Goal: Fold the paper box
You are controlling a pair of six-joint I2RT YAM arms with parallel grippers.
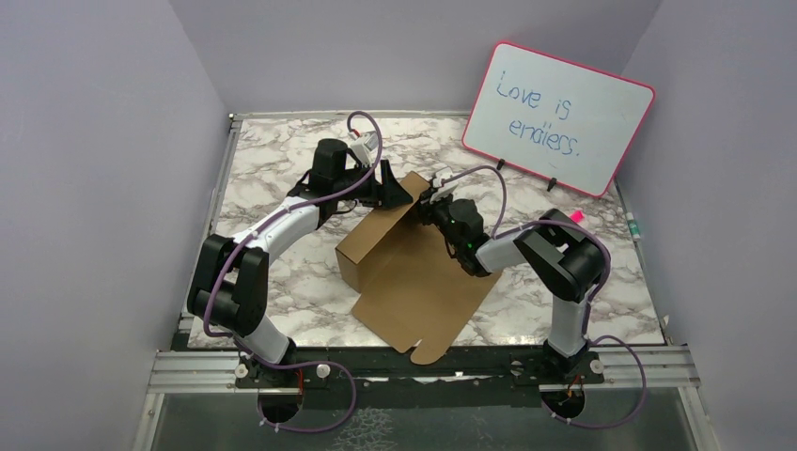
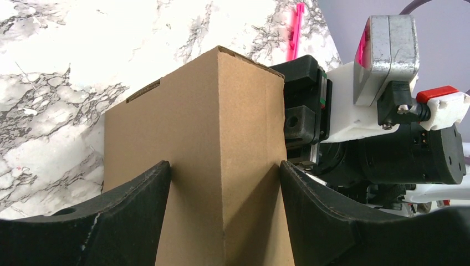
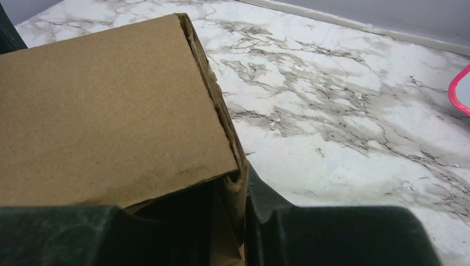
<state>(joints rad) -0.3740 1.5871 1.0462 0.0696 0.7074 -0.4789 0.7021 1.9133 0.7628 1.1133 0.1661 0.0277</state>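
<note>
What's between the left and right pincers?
An upright panel of the paper box: left pincer straddles it, right pincer at its edge. Left wrist view shows it.

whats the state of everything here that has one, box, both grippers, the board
brown cardboard paper box: partly folded, far end raised into walls, near panel and tab lying flat
left gripper: shut on the box, clamped across a raised corner
right gripper: astride a box wall edge, grip cannot be told
pink-framed whiteboard: propped upright, blue writing on it
</note>
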